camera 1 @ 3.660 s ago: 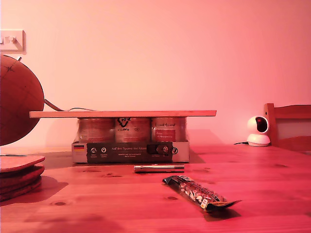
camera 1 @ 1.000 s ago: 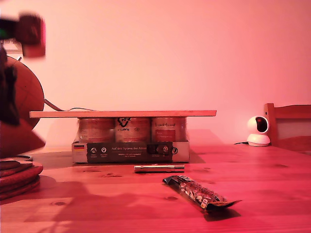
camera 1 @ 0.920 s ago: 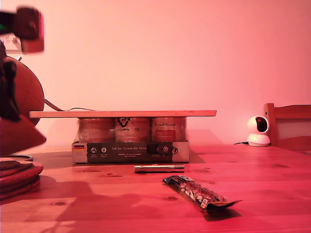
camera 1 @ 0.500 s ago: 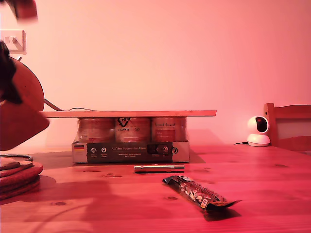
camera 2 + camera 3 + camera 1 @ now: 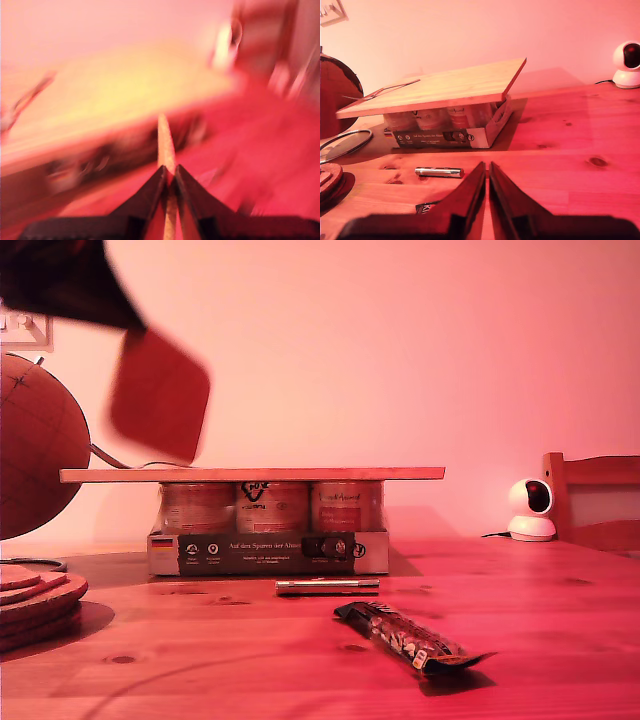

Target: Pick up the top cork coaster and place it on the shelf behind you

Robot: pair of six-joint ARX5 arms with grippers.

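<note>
The top cork coaster (image 5: 160, 395) hangs in the air as a blurred reddish-brown disc, above the end of the shelf (image 5: 250, 474) at the exterior view's left. My first gripper (image 5: 128, 328), a dark blur in that view's upper left, is shut on its upper edge. The first wrist view shows the coaster (image 5: 166, 142) edge-on between the shut fingers of my first gripper (image 5: 169, 176), with the shelf (image 5: 125, 90) blurred beyond. My second gripper (image 5: 486, 169) is shut and holds nothing; it faces the shelf (image 5: 440, 85) low over the table. The other coasters (image 5: 35, 600) lie stacked at the exterior view's lower left.
A six-pack of glass jars (image 5: 270, 525) carries the shelf. A cork globe (image 5: 35, 445) stands at the exterior view's left. A metal cylinder (image 5: 327, 586) and a snack bar (image 5: 410, 637) lie in front. A white camera (image 5: 530, 508) and a chair (image 5: 595, 500) are at that view's right.
The first gripper has swung the coaster up and toward the exterior view's right, from beside the globe to above the shelf's end. The stack stays put.
</note>
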